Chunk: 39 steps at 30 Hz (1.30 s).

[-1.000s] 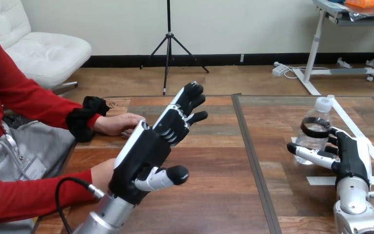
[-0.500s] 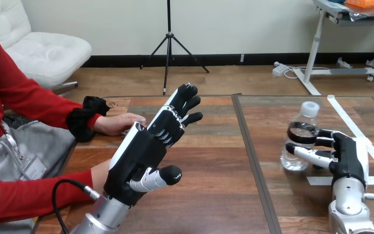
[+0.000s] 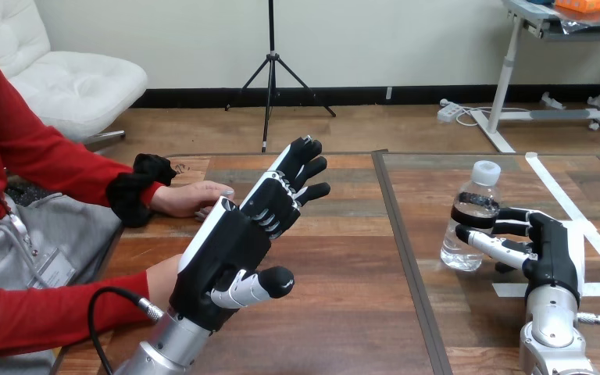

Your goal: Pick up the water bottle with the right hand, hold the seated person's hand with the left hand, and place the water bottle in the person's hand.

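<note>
Worktop: A brown wooden worktop (image 3: 344, 312) split by a dark seam, with white tape strips (image 3: 562, 205) on its right half.
Bottle: The clear plastic water bottle with a white cap (image 3: 469, 223) leans slightly, just right of the seam. I cannot tell whether its base is clear of the wood.
Right hand: My right hand (image 3: 551, 254) grasps the bottle, thumb and fingers curled round its lower half.
Left hand: My left hand (image 3: 230, 250) hangs raised over the left half, fingers straight, holding nothing.
Person: The person's hand (image 3: 191, 199) lies flat on the wood, left of my left hand and apart from it.
Doing it well: I judge I should squeeze the thin plastic only lightly, bring the bottle upright, and take their hand gently before carrying it across.
</note>
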Motion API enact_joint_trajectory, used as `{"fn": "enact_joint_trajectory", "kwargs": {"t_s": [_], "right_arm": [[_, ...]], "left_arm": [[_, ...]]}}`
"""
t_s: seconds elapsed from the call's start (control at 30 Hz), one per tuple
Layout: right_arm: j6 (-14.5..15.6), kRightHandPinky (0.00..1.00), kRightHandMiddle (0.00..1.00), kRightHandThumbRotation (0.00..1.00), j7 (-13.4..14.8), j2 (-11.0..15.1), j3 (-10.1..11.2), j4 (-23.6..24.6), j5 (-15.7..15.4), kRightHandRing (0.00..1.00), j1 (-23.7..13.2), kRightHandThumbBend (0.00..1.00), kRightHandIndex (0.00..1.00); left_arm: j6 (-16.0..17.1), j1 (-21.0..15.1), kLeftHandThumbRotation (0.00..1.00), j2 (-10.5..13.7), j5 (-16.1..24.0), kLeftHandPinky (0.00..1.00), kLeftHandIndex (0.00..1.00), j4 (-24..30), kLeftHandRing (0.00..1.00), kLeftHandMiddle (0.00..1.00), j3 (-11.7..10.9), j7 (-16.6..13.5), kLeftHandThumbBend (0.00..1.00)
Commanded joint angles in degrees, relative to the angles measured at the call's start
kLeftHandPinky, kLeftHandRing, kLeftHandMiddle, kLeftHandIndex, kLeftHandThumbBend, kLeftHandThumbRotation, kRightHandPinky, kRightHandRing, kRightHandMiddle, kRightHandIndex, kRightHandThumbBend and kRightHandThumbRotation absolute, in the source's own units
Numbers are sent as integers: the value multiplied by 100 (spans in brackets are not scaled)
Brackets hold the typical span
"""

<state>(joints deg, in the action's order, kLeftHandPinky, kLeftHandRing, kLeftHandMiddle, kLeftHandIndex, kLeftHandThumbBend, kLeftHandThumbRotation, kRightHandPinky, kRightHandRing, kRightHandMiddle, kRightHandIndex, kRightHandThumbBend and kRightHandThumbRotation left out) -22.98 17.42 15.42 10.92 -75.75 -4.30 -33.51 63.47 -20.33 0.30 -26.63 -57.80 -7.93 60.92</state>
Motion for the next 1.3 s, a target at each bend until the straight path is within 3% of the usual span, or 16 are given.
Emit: {"fn": "enact_joint_trajectory", "kwargs": {"t_s": [0.0, 0.6, 0.7, 1.27], "right_arm": [[-313, 31, 59, 0, 102, 29, 44, 173, 42, 41, -133, 84, 58], [-948, 31, 58, 0, 19, -13, 74, 384, 70, 40, -19, 83, 56], [-1110, 31, 57, 0, -102, -43, 112, 448, 140, 40, 10, 83, 55], [-1475, 33, 56, 0, -71, -123, -105, 1038, -8, 42, 223, 85, 55]], "left_arm": [[29, -246, 68, -34, -39, 89, 98, 161, 97, 99, -72, 12, 100], [7, -290, 68, -62, 17, 89, 98, 52, 97, 100, -79, -6, 100], [11, -298, 68, -63, 49, 89, 98, 28, 97, 100, -78, -44, 100], [-26, -314, 69, -64, 190, 89, 98, -20, 97, 100, -61, -199, 100]]}}
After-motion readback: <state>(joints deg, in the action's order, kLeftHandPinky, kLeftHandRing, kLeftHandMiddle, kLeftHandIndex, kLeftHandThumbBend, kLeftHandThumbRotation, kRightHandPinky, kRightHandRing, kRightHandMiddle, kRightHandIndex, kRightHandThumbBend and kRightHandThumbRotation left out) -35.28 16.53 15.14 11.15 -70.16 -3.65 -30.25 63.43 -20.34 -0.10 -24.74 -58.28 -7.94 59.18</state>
